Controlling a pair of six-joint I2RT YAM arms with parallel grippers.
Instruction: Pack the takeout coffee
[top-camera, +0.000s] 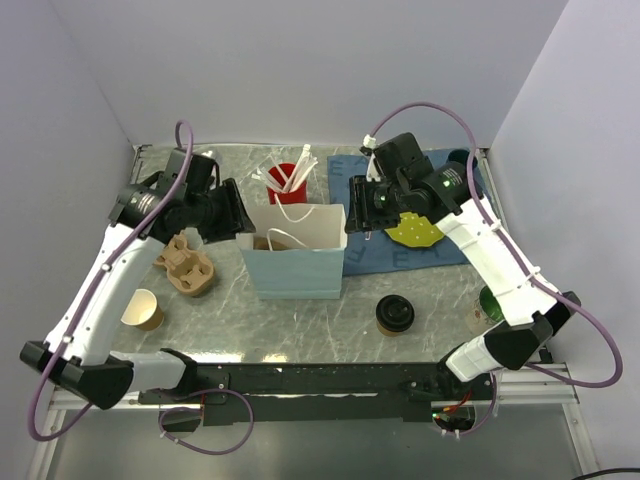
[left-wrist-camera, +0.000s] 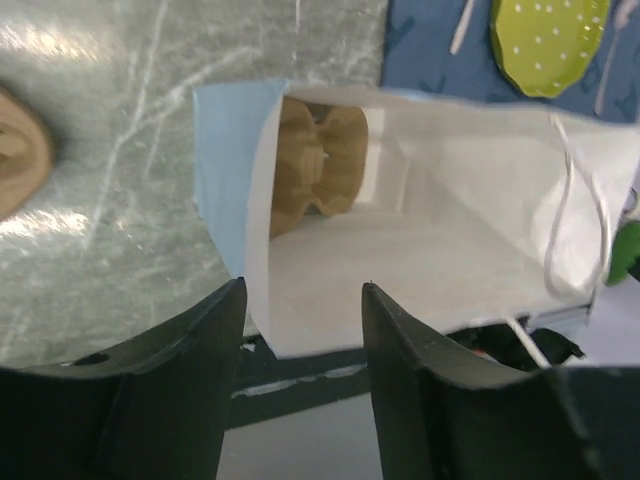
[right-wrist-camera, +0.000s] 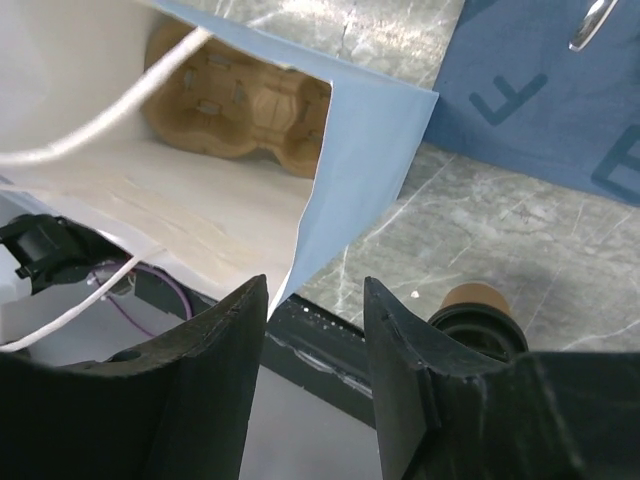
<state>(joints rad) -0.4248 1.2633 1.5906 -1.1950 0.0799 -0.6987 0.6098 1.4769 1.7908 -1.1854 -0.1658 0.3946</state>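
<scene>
The takeout coffee (top-camera: 394, 315), a brown cup with a black lid, stands on the table right of and in front of the open blue paper bag (top-camera: 293, 262). In the right wrist view the coffee (right-wrist-camera: 478, 318) shows partly behind my right finger. My left gripper (top-camera: 240, 215) is open at the bag's left rim, which lies between its fingertips in the left wrist view (left-wrist-camera: 303, 290). My right gripper (top-camera: 352, 215) is open at the bag's right rim (right-wrist-camera: 316, 285). A brown pulp cup carrier (left-wrist-camera: 315, 160) lies inside the bag (left-wrist-camera: 420, 260).
A second pulp carrier (top-camera: 187, 265) and a lidless brown cup (top-camera: 142, 310) sit at the left. A red cup of white utensils (top-camera: 287, 183) stands behind the bag. A blue mat (top-camera: 440, 245) with a green plate (top-camera: 413, 232) lies at the right.
</scene>
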